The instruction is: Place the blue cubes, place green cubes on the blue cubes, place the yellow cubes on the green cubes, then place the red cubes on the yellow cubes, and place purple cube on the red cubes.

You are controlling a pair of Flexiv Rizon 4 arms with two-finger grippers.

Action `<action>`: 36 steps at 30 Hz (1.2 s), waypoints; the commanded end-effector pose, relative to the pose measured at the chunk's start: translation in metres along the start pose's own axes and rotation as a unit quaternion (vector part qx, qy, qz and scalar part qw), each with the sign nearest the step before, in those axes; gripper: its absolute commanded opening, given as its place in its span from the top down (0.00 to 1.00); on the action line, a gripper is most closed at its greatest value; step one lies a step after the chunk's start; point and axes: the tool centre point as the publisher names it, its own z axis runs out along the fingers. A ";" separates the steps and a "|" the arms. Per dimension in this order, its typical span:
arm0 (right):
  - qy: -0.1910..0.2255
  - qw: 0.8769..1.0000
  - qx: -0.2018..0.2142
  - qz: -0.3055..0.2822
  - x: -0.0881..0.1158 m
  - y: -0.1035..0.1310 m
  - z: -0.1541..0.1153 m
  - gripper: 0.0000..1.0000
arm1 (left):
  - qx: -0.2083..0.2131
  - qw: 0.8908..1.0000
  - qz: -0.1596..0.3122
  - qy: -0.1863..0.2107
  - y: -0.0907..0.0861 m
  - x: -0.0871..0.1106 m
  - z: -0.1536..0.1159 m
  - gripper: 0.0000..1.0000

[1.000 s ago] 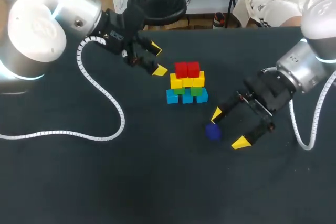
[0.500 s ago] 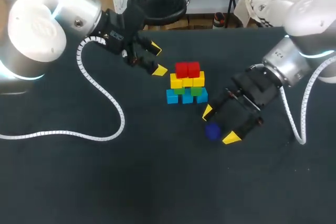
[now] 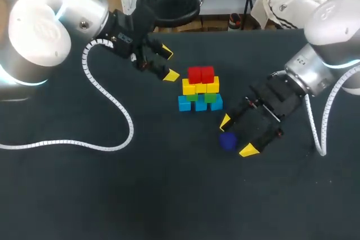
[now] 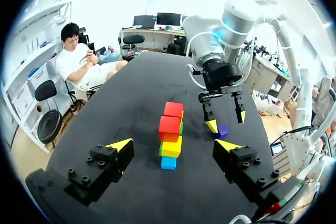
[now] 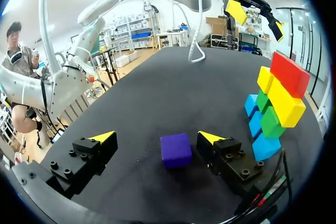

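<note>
Broadly, the dark counter (image 3: 112, 195) carries just the build and one loose piece. My left arm (image 3: 50, 26) comes in over the far left corner and hangs its left gripper (image 3: 167, 64) just beside the stack (image 3: 200, 89), fingers spread wide and empty. I judge it is parked there so as not to crowd the other arm's work. My right arm (image 3: 326, 54) reaches in from the right edge, and the right gripper (image 3: 236, 135) sits low with its fingers (image 5: 210, 139) wide apart either side of the purple cube (image 5: 176, 149), neither touching it as far as the wrist view shows. The stack stands near the counter's middle, toward the far edge: blue cubes (image 3: 200, 104) at the base, then green cubes (image 3: 210, 97), yellow cubes (image 3: 201, 87) and red cubes (image 3: 201, 74). The purple cube lies on the counter just off the stack's near right side — the last piece, straddled for a pinch.
</note>
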 end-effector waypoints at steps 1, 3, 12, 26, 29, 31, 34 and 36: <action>0.006 1.000 0.026 0.002 -0.001 0.008 0.000 0.00 | 0.000 1.000 0.001 -0.002 0.000 0.001 -0.001 0.00; 0.007 1.000 0.027 0.002 -0.001 0.006 0.001 0.00 | 0.000 1.000 0.001 -0.002 0.000 0.001 -0.001 0.00; 0.005 1.000 0.016 -0.002 0.004 -0.007 0.001 0.00 | 0.000 1.000 0.001 -0.002 0.000 0.001 -0.001 0.00; -0.003 1.000 0.014 -0.003 0.006 -0.017 0.002 0.04 | 0.000 1.000 0.001 -0.002 0.000 0.001 -0.001 0.00; -0.004 1.000 0.014 0.000 0.007 -0.017 0.003 0.07 | 0.000 1.000 0.001 -0.002 0.000 0.001 -0.001 0.00; -0.005 1.000 0.013 0.003 0.009 -0.018 0.004 0.09 | 0.000 1.000 0.001 -0.002 0.000 0.001 -0.001 0.00; -0.007 1.000 0.013 0.006 0.011 -0.018 0.005 0.09 | 0.000 1.000 0.001 -0.002 0.000 0.001 -0.001 0.00; -0.007 1.000 0.013 0.006 0.011 -0.018 0.006 0.12 | 0.000 1.000 0.001 -0.002 0.000 0.001 -0.001 0.00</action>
